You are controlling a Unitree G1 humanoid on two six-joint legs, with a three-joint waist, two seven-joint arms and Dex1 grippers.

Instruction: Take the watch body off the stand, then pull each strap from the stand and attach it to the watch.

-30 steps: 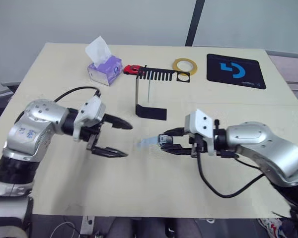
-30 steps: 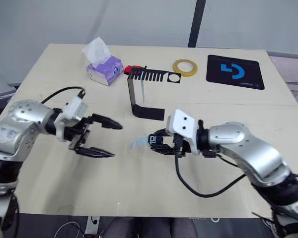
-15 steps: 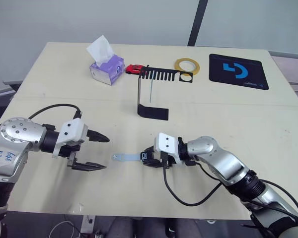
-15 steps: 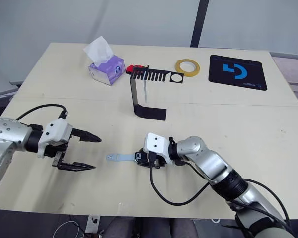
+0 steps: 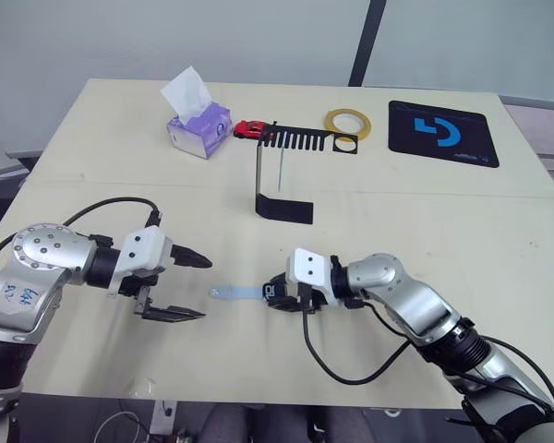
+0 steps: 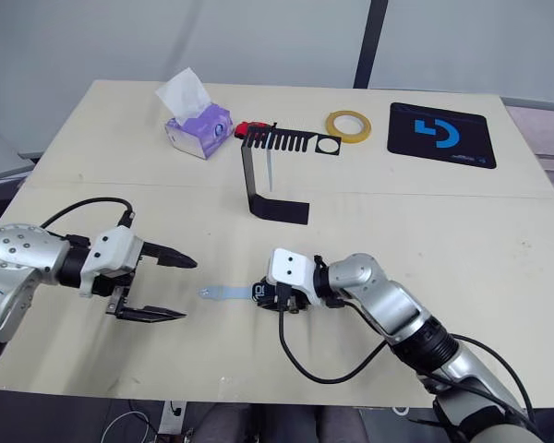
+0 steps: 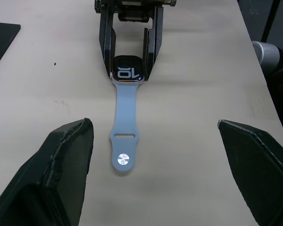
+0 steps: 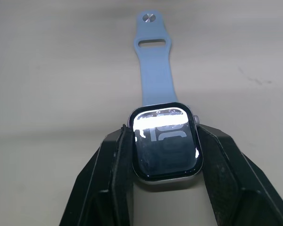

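My right gripper is shut on the watch body, a grey-rimmed case with a black screen, held low at the table. One pale blue strap is attached to the watch and lies flat on the table, stretching toward my left gripper. That gripper is open, its fingers spread either side of the strap's free end without touching it. The black stand is upright behind, with a second thin pale strap hanging from its comb bar.
A purple tissue box, a red toy car, a yellow tape ring and a black mat with a blue logo line the far side of the table. The table's front edge runs close below both grippers.
A second ago the right gripper held the watch and strap higher up; they are now low at the table. The left gripper has edged left.
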